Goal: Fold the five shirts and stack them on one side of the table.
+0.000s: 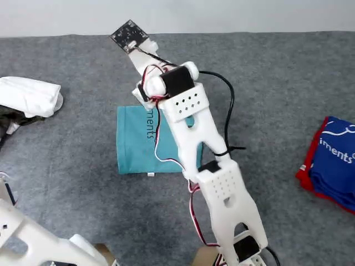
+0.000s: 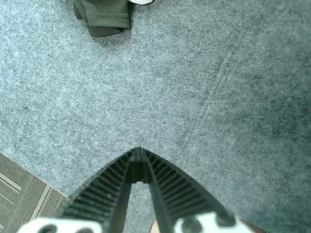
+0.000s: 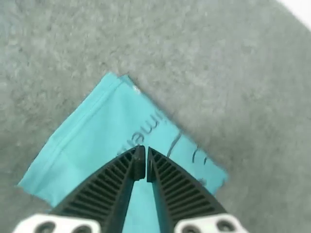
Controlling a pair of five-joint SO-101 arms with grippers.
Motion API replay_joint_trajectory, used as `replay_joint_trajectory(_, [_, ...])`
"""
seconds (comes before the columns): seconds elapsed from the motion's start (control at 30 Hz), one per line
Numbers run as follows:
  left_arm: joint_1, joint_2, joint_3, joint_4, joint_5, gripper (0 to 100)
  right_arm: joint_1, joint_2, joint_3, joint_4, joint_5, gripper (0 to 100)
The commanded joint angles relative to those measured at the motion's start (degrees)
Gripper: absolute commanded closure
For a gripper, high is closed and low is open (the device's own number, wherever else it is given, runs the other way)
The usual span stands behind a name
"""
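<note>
The teal shirt point(image 1: 136, 145) lies flat as a folded rectangle at the middle of the grey worktop point(image 1: 277, 83), and the right arm stretches across it from 6 o'clock. In the right wrist view the right end effector point(image 3: 142, 158) hangs over the shirt's printed face, jaws pressed together at the tips with no cloth between them. The left end effector point(image 2: 141, 155) is closed on nothing as well, above bare worktop towards 7 o'clock, with an olive shirt point(image 2: 104, 19) lying beyond it. A white shirt point(image 1: 30, 94) sits bundled at 9 o'clock. At 3 o'clock a folded blue shirt point(image 1: 335, 160) rests on a red one point(image 1: 304, 166), which looks like the start of the stack.

The teal shirt seems finished and ready to go to that stack. To carry it well, the right jaws should open wide before coming down. They should bite the edge facing 3 o'clock near its middle, deep enough to catch every layer (a grip on the top layer alone would probably pull the fold open). The shirt should then travel low and land square on the blue shirt.
</note>
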Motion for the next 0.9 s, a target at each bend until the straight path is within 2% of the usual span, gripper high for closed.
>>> replay_joint_trajectory(0.0, [-0.09,-1.23,-1.71,1.05,0.09,100,2.24,-14.02,16.09,2.59,-5.27,98.4])
replay_joint_trajectory(0.17, [0.09,-1.23,-1.54,1.05,0.09,100,2.77,-26.95,38.15,2.33,-9.14,98.0])
replay_joint_trajectory(0.3, [0.26,-1.14,-1.54,0.97,0.09,100,3.21,-30.2,46.07,2.24,-11.87,96.3])
replay_joint_trajectory(0.4, [0.26,-1.14,-1.54,0.97,0.09,100,4.09,-28.97,47.21,1.36,-15.65,85.9])
replay_joint_trajectory(0.47, [0.26,-1.14,-1.54,1.05,0.09,100,4.09,-26.77,47.21,1.36,-21.8,78.8])
replay_joint_trajectory(0.67, [0.26,-0.88,-1.45,1.05,0.09,100,2.86,-16.48,46.95,1.1,-45.71,75.8])
replay_joint_trajectory(0.73, [0.26,-0.79,-1.45,0.97,0.09,100,2.59,-13.41,46.95,1.1,-48.26,75.8])
replay_joint_trajectory(0.87, [0.35,-0.7,-1.45,0.88,-0.09,100,1.71,-9.98,46.95,1.01,-48.35,75.7])
